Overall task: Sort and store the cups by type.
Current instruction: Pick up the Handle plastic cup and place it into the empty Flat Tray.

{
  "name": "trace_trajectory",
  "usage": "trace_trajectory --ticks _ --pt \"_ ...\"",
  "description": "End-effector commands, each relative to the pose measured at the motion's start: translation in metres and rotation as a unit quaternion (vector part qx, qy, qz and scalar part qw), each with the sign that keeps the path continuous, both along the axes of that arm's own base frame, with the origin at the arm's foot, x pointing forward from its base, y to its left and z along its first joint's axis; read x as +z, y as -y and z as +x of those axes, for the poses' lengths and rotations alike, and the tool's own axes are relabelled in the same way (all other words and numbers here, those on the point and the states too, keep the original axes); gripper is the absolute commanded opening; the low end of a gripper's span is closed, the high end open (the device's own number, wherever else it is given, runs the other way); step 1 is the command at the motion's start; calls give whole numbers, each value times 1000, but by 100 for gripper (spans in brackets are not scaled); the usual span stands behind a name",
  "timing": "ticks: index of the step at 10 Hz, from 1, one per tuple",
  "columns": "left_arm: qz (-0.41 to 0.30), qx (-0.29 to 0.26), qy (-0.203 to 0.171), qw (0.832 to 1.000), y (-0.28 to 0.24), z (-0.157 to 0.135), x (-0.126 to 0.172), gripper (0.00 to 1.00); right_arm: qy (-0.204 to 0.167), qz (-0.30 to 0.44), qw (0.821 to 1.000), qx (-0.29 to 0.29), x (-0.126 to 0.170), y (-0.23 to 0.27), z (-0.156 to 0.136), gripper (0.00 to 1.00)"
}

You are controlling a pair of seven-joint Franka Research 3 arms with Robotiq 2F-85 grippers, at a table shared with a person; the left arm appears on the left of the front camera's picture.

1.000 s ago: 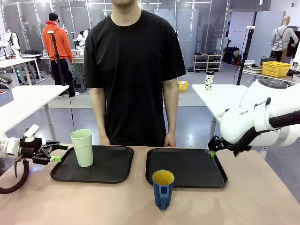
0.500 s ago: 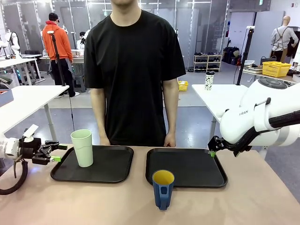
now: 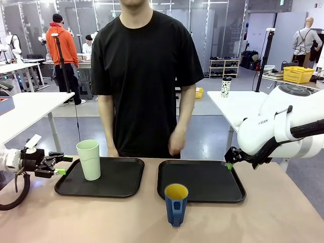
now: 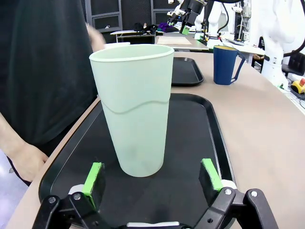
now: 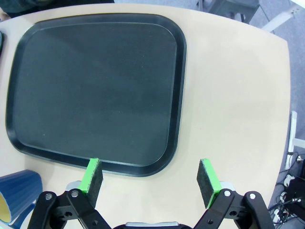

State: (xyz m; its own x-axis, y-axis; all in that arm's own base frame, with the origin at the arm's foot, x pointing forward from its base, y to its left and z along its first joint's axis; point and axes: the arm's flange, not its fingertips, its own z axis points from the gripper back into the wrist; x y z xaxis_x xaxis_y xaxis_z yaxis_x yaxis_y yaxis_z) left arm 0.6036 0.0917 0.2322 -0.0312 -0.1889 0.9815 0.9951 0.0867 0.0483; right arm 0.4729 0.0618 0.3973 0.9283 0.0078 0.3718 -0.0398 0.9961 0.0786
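right, the tall pale green tumbler [image 4: 136, 109] first: it's upright on the left tray [image 3: 121, 186], toward that tray's left edge. it looks like thin smooth plastic, so light, a bit slick, and tippy given its height. it tapers toward the base, so i'd squeeze gently around the lower middle of the wall. the left gripper [image 3: 59, 164] hangs just off the left tray's left edge, fingers spread wide, with the tumbler dead centre ahead of the green pads [image 4: 94, 177] and not touching them. the blue mug [image 3: 176, 203] stands on the bare table [image 3: 283, 217], off the right tray's near left corner, handle toward the robot. stiffer and heavier, i'd guess, and best taken across the body. right of the left tray lies the second tray [image 3: 202, 185], and the right gripper [image 3: 229, 163] sits by its far right corner, spread, holding nothing.
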Motion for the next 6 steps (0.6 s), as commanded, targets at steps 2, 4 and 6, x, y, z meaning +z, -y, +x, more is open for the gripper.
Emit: trace_trajectory --ticks 2,4,6 --pt "0 0 0 1000 0 0 0 100 0 2 1000 -1 -1 1 0 100" --pt "161 -33 25 986 -1 -33 37 100 0 2 1000 -1 -1 1 0 100" --pt "257 -31 37 965 -3 -73 75 100 0 2 1000 -1 -1 1 0 100"
